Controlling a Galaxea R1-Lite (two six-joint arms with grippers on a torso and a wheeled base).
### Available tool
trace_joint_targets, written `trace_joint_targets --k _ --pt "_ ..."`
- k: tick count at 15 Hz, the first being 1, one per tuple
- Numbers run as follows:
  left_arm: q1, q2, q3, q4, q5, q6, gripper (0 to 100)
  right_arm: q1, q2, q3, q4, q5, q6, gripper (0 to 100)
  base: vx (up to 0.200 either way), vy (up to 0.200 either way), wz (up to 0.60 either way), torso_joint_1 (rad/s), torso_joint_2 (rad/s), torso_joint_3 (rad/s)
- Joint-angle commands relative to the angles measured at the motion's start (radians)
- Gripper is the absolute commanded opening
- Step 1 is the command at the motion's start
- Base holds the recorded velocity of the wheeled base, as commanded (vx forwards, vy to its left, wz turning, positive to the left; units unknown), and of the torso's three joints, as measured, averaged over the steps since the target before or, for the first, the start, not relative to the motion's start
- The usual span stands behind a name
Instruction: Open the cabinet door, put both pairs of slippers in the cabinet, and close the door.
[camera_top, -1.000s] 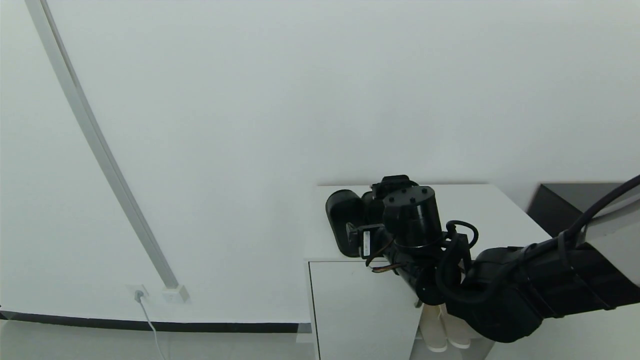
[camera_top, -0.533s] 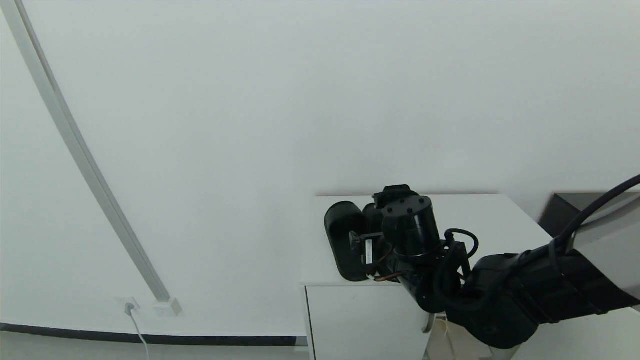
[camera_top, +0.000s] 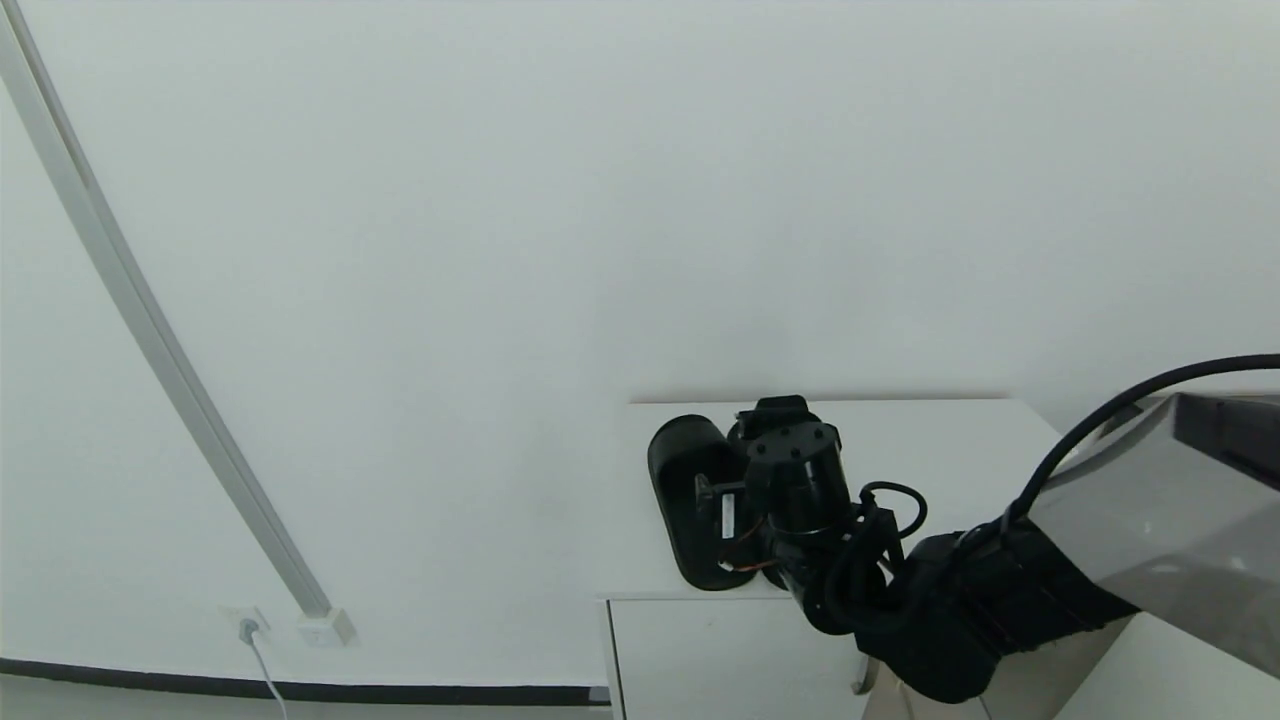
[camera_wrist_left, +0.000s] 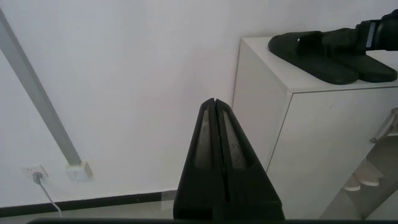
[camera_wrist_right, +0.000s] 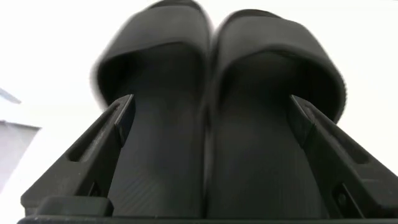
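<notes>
A pair of black slippers (camera_top: 690, 515) lies side by side on top of the white cabinet (camera_top: 720, 650), near its front left corner. My right gripper (camera_wrist_right: 211, 106) is open, with one finger (camera_wrist_right: 106, 137) on each outer side of the pair; whether they touch it I cannot tell. In the head view the right wrist (camera_top: 795, 480) hides part of the slippers. My left gripper (camera_wrist_left: 214, 102) is shut and empty, held low and to the left of the cabinet (camera_wrist_left: 311, 149). A white slipper (camera_wrist_left: 364, 182) sits on a shelf inside the cabinet.
A white wall stands behind the cabinet. A grey cable duct (camera_top: 150, 330) runs down it to a socket (camera_top: 245, 628) with a white cord. A dark object (camera_top: 1230, 420) is at the far right. Open floor lies left of the cabinet.
The whole head view has shifted, so the cabinet sits lower in the picture. The right wrist has dropped a little closer over the black slippers, which stay in place.
</notes>
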Motion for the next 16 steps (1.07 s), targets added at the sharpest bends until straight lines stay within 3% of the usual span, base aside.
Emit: trace_joint_targets --k 1,13,14,16 --pt "0.001 0.001 0.0 0.0 0.0 -0.002 0 -0.027 0.076 -0.043 -0.007 0.002 -0.007 100 0.0 0.0 0.0 0.0 0.0 0.0" --pt "-0.001 0.001 0.0 0.0 0.002 -0.003 0 -0.093 0.246 -0.309 0.029 0.028 -0.055 100 0.0 0.0 0.0 0.0 0.0 0.0" --pt "0.001 0.001 0.0 0.0 0.002 -0.002 0 -0.095 0.251 -0.313 0.031 0.028 -0.057 0 0.0 0.0 0.0 0.0 0.0 0.0" --pt "0.001 0.001 0.0 0.0 0.002 -0.003 0 -0.095 0.251 -0.313 0.031 0.028 -0.057 0 0.0 0.0 0.0 0.0 0.0 0.0"
